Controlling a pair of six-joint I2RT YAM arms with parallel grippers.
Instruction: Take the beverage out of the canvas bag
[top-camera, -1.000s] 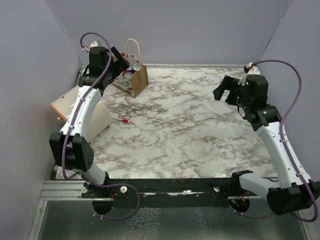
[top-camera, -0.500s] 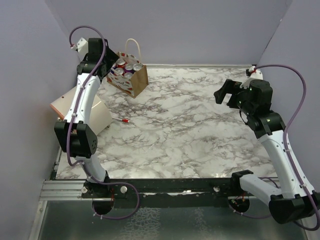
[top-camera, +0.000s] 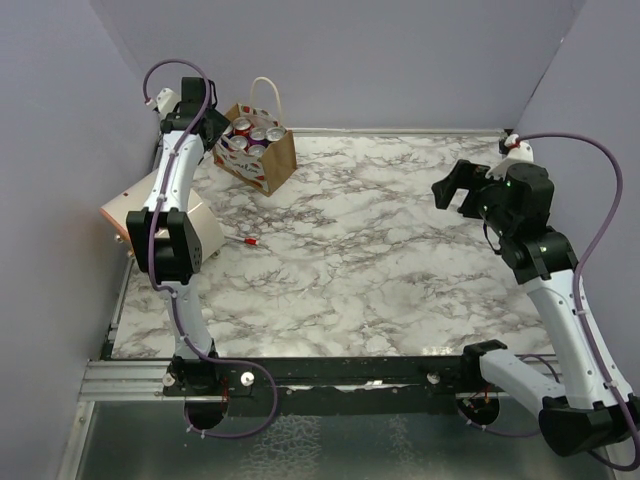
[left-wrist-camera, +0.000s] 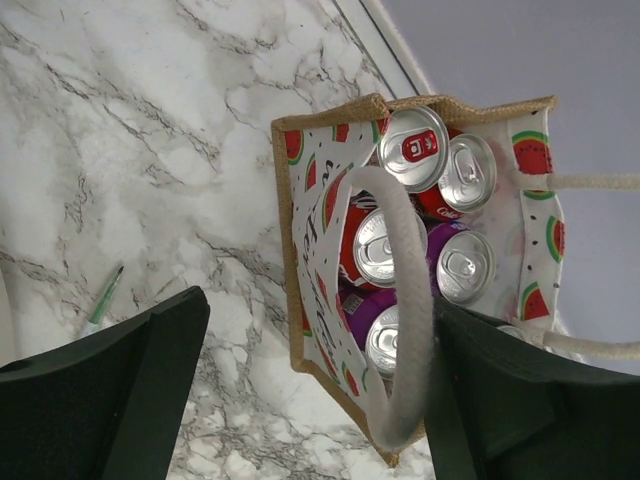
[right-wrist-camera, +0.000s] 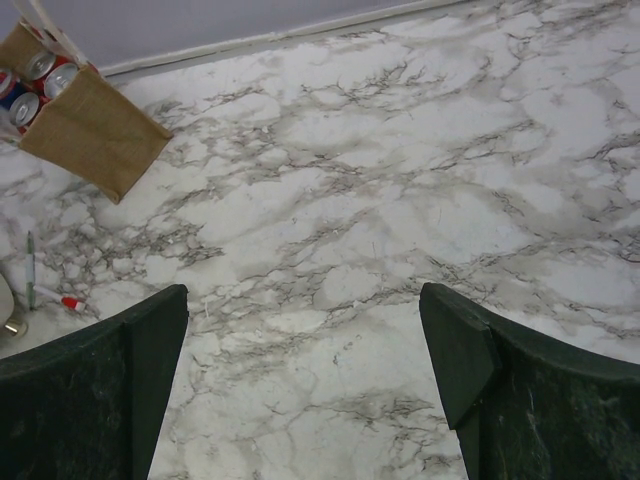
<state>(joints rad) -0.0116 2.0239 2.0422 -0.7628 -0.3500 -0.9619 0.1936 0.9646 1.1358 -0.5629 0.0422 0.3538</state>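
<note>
The canvas bag stands open at the back left of the marble table, with white rope handles and a watermelon-print lining. Several red and purple beverage cans stand upright inside it. In the left wrist view the bag sits between my fingers, with the cans showing and one rope handle lying across them. My left gripper is open and empty, just left of the bag and above it. My right gripper is open and empty above the table's right side, far from the bag.
A larger cream cylinder-shaped object with a pinkish end lies at the left edge. A pen with a red tip lies on the marble beside it, also seen in the right wrist view. Purple walls close in the back and sides.
My left arm has moved down and slightly left. My right arm has drifted slightly right and nearer.
</note>
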